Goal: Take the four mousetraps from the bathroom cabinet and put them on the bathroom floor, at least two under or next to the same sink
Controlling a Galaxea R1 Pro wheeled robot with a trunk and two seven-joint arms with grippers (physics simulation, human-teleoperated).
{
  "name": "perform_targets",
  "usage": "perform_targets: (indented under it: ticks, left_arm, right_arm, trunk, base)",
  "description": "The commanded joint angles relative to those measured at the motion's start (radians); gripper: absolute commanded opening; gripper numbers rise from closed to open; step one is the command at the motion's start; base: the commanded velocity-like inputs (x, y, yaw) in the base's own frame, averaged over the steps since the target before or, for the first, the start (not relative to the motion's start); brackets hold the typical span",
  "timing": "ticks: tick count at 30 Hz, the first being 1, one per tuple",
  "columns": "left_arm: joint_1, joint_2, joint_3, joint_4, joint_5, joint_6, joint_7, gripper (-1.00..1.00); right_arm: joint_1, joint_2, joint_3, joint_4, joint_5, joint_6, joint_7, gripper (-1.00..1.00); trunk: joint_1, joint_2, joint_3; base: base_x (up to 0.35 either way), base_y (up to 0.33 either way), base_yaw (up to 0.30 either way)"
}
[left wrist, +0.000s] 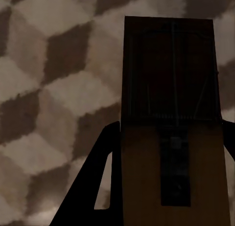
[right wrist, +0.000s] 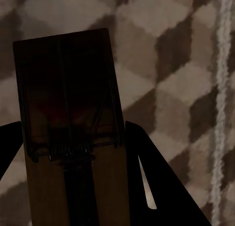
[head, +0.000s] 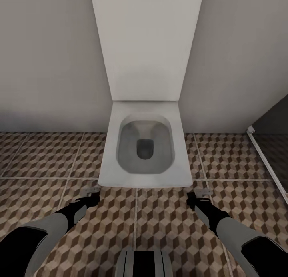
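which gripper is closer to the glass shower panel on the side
Right. The right gripper is nearer the glass panel; the left gripper is across the toilet.

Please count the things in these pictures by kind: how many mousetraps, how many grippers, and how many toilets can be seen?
Mousetraps: 2, one held in the left gripper (mousetrap) and one held in the right gripper (mousetrap)
Grippers: 2
Toilet: 1
Total: 5
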Motion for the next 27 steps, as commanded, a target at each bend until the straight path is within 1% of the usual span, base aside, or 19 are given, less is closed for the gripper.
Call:
perform_targets:
  ticks: [1, 5, 8, 27]
  left_arm:
    - [0.0, 0.0, -0.009, -0.001, 0.006, 0.001, 0.005, -1.0]
    - [0.0, 0.002, -0.008, -0.004, 0.007, 0.001, 0.005, -1.0]
    - [0.0, 0.002, -0.007, -0.006, 0.008, 0.0, 0.005, -1.0]
    - [0.0, 0.003, -0.007, -0.009, 0.006, -0.001, 0.005, -1.0]
  right_arm:
    - [0.0, -0.001, 0.008, -0.003, -0.01, 0.006, -0.006, -1.0]
    - [0.0, -0.001, 0.009, -0.003, -0.01, 0.006, -0.005, -1.0]
    - [0.0, -0.001, 0.008, -0.003, -0.01, 0.006, -0.005, -1.0]
    - [0.0, -0.001, 0.008, -0.003, -0.01, 0.006, -0.001, -1.0]
  trunk:
    - [0.0, 0.0, -0.001]
    - [0.0, 0.0, -0.001]
    - [0.0, 0.0, -0.001]
    - [0.0, 0.0, -0.001]
  base:
    - [0.0, 0.0, 0.0]
    - [0.019, 0.0, 0.0]
    - [0.164, 0.0, 0.0]
    - [0.278, 0.0, 0.0]
